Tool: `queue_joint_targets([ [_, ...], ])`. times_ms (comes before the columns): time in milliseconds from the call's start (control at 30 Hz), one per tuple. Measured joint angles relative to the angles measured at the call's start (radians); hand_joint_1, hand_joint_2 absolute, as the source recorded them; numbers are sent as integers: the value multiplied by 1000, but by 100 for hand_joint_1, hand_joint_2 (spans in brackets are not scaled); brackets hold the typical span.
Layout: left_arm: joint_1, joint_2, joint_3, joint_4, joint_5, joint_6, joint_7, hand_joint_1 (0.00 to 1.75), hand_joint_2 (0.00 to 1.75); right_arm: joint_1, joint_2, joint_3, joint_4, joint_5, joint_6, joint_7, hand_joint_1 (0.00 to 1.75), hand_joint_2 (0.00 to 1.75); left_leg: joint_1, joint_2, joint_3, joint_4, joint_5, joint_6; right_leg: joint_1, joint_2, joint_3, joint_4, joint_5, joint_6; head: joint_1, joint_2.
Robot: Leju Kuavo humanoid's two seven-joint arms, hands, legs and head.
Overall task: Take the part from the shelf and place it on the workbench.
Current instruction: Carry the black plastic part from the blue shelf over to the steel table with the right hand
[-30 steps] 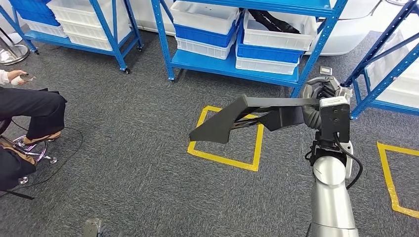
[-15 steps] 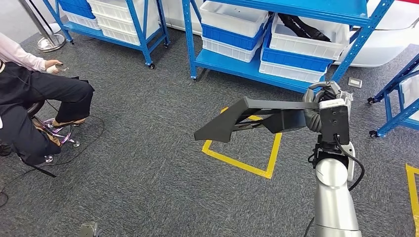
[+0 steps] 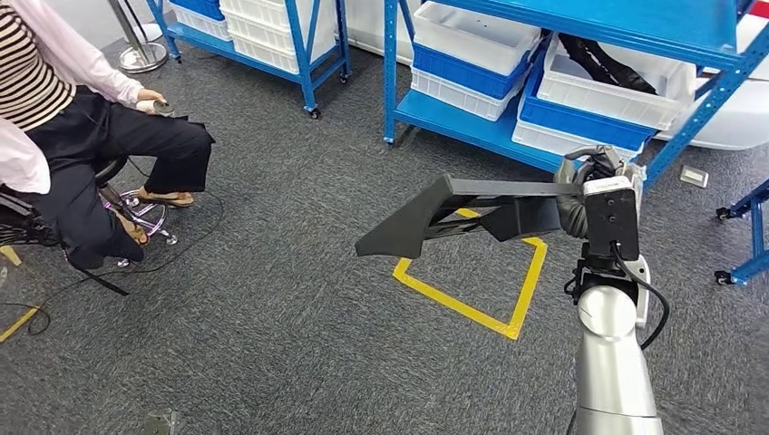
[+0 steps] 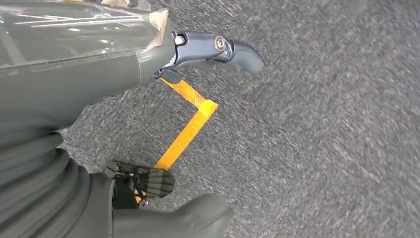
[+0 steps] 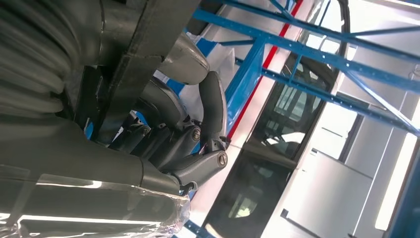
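A long black angular part [image 3: 453,213] hangs level above the carpet, pointing left. My right hand [image 3: 580,195] grips its right end in front of my chest, arm raised. In the right wrist view the dark fingers [image 5: 208,109] wrap around the part's bar [image 5: 143,54], with blue shelving behind. My left hand [image 4: 124,64] hangs over the grey carpet, one finger [image 4: 233,47] and the thumb [image 4: 198,218] apart with nothing between them.
A blue shelf [image 3: 472,118] with white and blue bins stands ahead; one bin [image 3: 598,91] holds more black parts. A seated person [image 3: 82,136] is at the left, cables by the chair. A yellow tape square [image 3: 481,290] marks the floor. Another blue rack [image 3: 753,236] is at the right.
The camera has swung left: shelves and the tape square slid right and the seated person came further into view. The part stays held the same way in my right hand.
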Motion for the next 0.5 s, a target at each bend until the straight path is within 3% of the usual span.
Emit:
queue_joint_targets([
  [67, 3, -1, 3, 0, 6, 4, 1, 0, 175, 7, 0, -2, 1, 2, -9, -4, 175, 175, 3, -17, 2, -9, 11, 15, -1, 30, -15, 36, -25, 4, 1, 0],
  [133, 3, -2, 5, 0, 13, 6, 6, 0, 175, 26, 0, -7, 2, -6, -20, -13, 175, 175, 4, -37, 0, -12, 17, 25, -3, 75, -64, 152, -84, -3, 4, 0],
  [200, 5, -3, 10, 1, 17, 4, 15, 0, 175, 55, 0, -18, 4, -24, -29, -25, 175, 175, 3, -63, -3, -11, 20, 29, -2, 91, -115, 268, -126, -6, 6, 0],
  [233, 7, -5, 13, 1, 17, -2, 25, 0, 175, 69, 1, -25, 5, -39, -33, -35, 175, 175, 2, -77, -5, -11, 22, 31, -1, 94, -119, 280, -126, -4, 7, 0],
  [267, 9, -7, 17, 1, 16, -11, 37, 0, 175, 82, 2, -31, 5, -57, -35, -48, 175, 175, 0, -90, -6, -11, 23, 31, 0, 97, -105, 253, -111, 1, 8, 0],
  [300, 10, -9, 19, 2, 13, -23, 57, 0, 175, 92, 4, -38, 5, -79, -36, -66, 175, 175, -2, -103, -6, -10, 25, 30, 0, 103, -73, 192, -85, 4, 8, 0],
  [367, 6, -15, 21, 3, 1, -50, 107, 0, 175, 101, 14, -51, 2, -121, -36, -103, 175, 175, -4, -125, -8, -9, 28, 26, 5, 138, -2, 49, -36, 1, 9, 0],
  [400, 2, -19, 21, 3, -5, -65, 129, 0, 175, 104, 21, -57, -3, -134, -35, -115, 175, 175, -5, -133, -10, -9, 30, 23, 7, 151, 19, 5, -21, -4, 9, 0],
  [467, -6, -22, 20, 4, -12, -99, 143, 0, 175, 107, 37, -65, -11, -138, -30, -123, 175, 175, -4, -148, -15, -10, 36, 13, 13, 149, 30, -17, -12, -13, 8, 0],
  [500, -9, -22, 19, 4, -15, -113, 138, 0, 175, 107, 45, -67, -13, -134, -27, -123, 175, 175, -1, -154, -18, -9, 38, 8, 6, 139, 33, -22, -8, -18, 8, 0],
])
